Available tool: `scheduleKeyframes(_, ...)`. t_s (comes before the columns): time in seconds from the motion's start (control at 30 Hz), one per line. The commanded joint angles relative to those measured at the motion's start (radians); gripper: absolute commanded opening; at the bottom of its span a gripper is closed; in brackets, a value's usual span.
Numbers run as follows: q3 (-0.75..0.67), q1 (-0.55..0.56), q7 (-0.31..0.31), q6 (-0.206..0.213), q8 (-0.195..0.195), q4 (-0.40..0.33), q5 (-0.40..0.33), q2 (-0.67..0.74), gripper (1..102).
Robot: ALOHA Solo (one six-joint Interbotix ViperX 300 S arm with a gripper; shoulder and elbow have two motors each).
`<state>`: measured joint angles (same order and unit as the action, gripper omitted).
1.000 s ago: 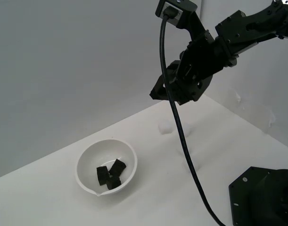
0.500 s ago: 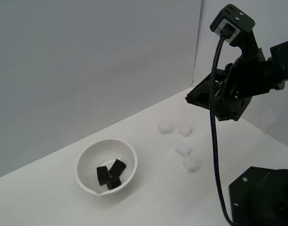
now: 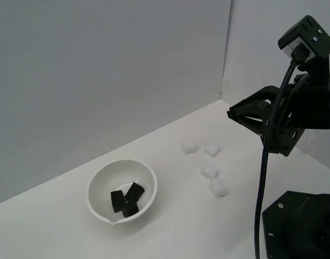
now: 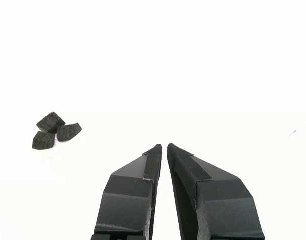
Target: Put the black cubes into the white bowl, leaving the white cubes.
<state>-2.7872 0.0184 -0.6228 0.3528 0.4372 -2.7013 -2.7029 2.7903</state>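
Three black cubes (image 3: pixel 127 200) lie together inside the white bowl (image 3: pixel 100 183), which stands at the exterior view's left. In the wrist view the same black cubes (image 4: pixel 55 131) show as a small cluster, while the bowl itself is washed out into the white. Several white cubes (image 3: pixel 209 171) rest on the surface to the right of the bowl, faint against it. My gripper (image 3: pixel 230 113) hangs in the air above and to the right of the white cubes, far from the bowl. Its fingers (image 4: pixel 142 172) are shut with only a thin slit between them and hold nothing.
The arm's black base (image 3: pixel 300 226) fills the lower right corner of the exterior view. A black cable (image 3: pixel 261 189) hangs from the wrist down past it. Grey walls stand behind the white surface and meet in a corner at the back right.
The arm has swung away from over the table's middle toward the exterior view's right, so the white cubes it partly covered now show fully. The cubes in the bowl have not moved.
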Motion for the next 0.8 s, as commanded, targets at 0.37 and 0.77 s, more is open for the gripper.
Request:
scheduleKeyframes(0.37, -0.201, 0.002, 0.035, 0.011, 0.003, -0.052, -0.055, 0.193, 3)
scheduleKeyframes(0.77, -0.301, 0.012, 0.081, 0.008, 0.003, -0.095, -0.089, 0.293, 3)
